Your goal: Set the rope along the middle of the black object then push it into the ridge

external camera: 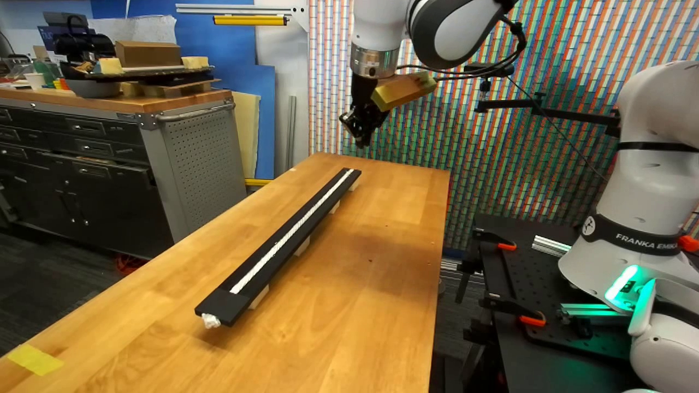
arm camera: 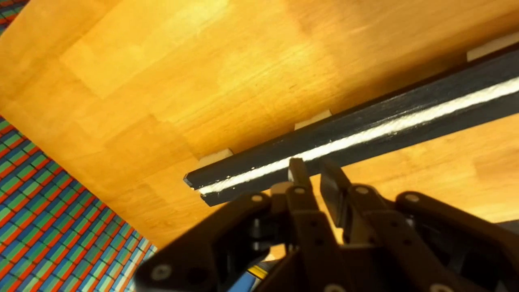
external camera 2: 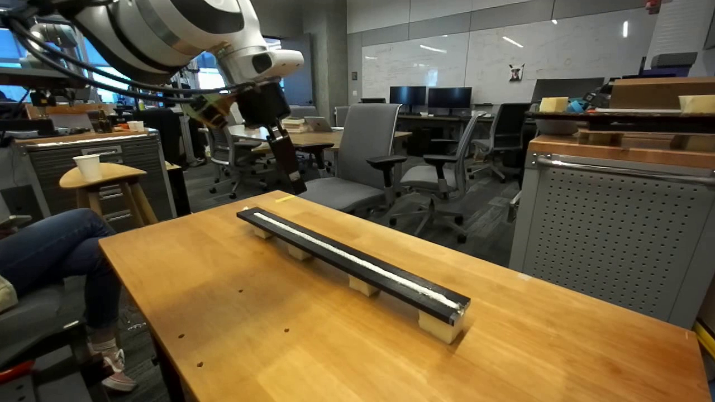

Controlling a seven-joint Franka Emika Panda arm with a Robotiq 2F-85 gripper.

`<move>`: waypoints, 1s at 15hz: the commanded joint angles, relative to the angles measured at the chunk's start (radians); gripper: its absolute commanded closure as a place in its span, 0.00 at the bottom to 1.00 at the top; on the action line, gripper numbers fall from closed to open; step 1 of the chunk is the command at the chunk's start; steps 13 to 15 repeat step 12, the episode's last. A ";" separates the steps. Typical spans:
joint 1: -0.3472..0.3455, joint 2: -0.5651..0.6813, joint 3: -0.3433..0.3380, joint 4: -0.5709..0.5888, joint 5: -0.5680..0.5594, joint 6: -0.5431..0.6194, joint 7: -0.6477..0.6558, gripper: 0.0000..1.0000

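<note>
White rope (arm camera: pixel 365 136) along the black bar (arm camera: pixel 344 125), the end effector (arm camera: pixel 314 168) hanging above.
In an exterior view, yellow tape (external camera: pixel 35 359) lies on the wooden tabletop (external camera: pixel 355 327) at lower left. Beyond it, a white tuft (external camera: pixel 211 321) shows at the bar's near end, left of centre. The bar slants away toward upper centre on pale blocks (external camera 2: pixel 441 326), seen in both exterior views; the rope runs straight down its middle, though how deep it sits I cannot tell. At upper centre the end effector points downward, well apart from the bar; the wrist view shows its jaws slightly parted, tabletop visible between them. Behind, a multicoloured panel (external camera: pixel 464 144) stands across the upper right.
</note>
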 commanded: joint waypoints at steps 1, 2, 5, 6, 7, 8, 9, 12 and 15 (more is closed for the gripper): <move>-0.069 -0.174 0.043 -0.163 0.021 0.059 -0.117 0.50; -0.080 -0.203 0.047 -0.191 0.048 0.063 -0.147 0.44; -0.117 -0.158 0.088 -0.162 0.068 0.042 -0.138 0.46; -0.124 -0.178 0.090 -0.179 0.075 0.044 -0.151 0.37; -0.127 -0.190 0.092 -0.189 0.078 0.046 -0.158 0.34; -0.128 -0.196 0.093 -0.194 0.081 0.047 -0.161 0.34; -0.128 -0.198 0.094 -0.196 0.084 0.047 -0.162 0.34; -0.128 -0.198 0.094 -0.197 0.086 0.048 -0.164 0.34; -0.128 -0.198 0.094 -0.197 0.086 0.048 -0.164 0.34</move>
